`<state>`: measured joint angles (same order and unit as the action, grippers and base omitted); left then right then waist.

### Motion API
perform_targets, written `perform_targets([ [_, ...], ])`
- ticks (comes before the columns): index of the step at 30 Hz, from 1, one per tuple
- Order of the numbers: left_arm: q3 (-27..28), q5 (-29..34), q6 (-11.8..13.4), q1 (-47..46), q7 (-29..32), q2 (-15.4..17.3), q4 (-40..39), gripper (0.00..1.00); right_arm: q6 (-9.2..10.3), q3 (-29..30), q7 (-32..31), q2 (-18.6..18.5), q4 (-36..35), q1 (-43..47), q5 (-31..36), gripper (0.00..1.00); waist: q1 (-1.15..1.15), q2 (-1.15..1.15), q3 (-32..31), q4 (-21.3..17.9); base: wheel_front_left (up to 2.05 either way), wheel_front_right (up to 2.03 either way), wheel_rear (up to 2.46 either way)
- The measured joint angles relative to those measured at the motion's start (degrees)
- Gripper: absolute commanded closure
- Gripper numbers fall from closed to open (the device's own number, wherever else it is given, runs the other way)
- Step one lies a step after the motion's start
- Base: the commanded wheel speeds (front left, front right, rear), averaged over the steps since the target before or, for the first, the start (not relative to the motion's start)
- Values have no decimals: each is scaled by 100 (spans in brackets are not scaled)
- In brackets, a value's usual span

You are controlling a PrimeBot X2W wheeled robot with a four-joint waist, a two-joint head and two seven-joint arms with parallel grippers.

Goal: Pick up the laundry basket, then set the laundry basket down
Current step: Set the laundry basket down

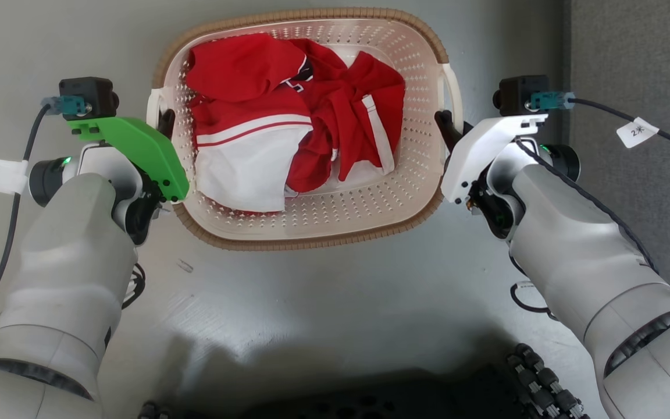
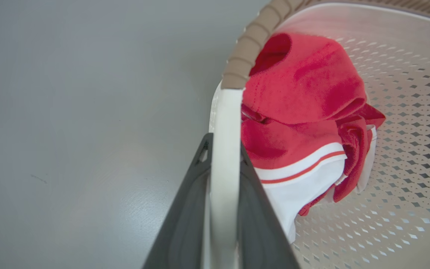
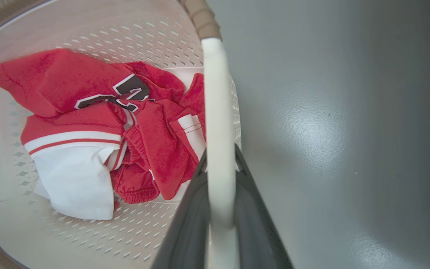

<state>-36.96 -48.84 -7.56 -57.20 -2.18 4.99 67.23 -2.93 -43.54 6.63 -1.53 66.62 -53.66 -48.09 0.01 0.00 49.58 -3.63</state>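
Both side handles are gripped. The left end effector [image 1: 166, 123] is closed narrow on the left handle [image 2: 225, 123], with one dark finger on either face of the white bar. The right end effector [image 1: 444, 125] is clamped likewise on the right handle [image 3: 217, 93]. The basket [image 1: 341, 212] is held between the two arms, directly ahead of the robot, over the grey floor [image 1: 323, 302]. Whether the base is resting or raised cannot be told from these views.

Step judged: the two-handed carry, either lifting or lowering.
- Both arms are to be moved at one rate, so that the rim [image 1: 312, 243] is level and the load is not tipped.
- Spacing between the end effectors is to be held constant; pulling apart or squeezing would likely flex the thin handles.
- A firm grip is advised, since the bars look smooth and could slide between the fingers.
- Release is advised only once the base is judged flat on the floor.

Appearance: cream perforated plastic, rounded rectangle, brown woven-look rim, white handles at mid-side. Inside, crumpled red and white clothes [image 1: 288, 116] are piled; the near part of the bottom is bare. The load is judged light and soft, unlikely to shift much.
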Motion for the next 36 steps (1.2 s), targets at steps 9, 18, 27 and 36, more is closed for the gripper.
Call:
perform_targets([
  [9,-16,30,0,-84,-147,-45,76,100,-8,-5,102,3,76,-81,-10,100,0,0,206,53,0,0,0],
  [18,-14,36,-9,-229,-299,-44,88,100,-70,-16,300,-41,80,-249,2,100,-1,0,339,89,0,0,0],
  [27,-22,36,-32,-279,-394,-48,105,100,-126,-33,419,-69,96,-318,11,100,-1,0,402,108,0,0,0],
  [36,-29,35,-47,-327,-392,-89,176,100,-182,-62,463,-70,153,-350,11,100,-1,0,397,125,0,0,0],
])
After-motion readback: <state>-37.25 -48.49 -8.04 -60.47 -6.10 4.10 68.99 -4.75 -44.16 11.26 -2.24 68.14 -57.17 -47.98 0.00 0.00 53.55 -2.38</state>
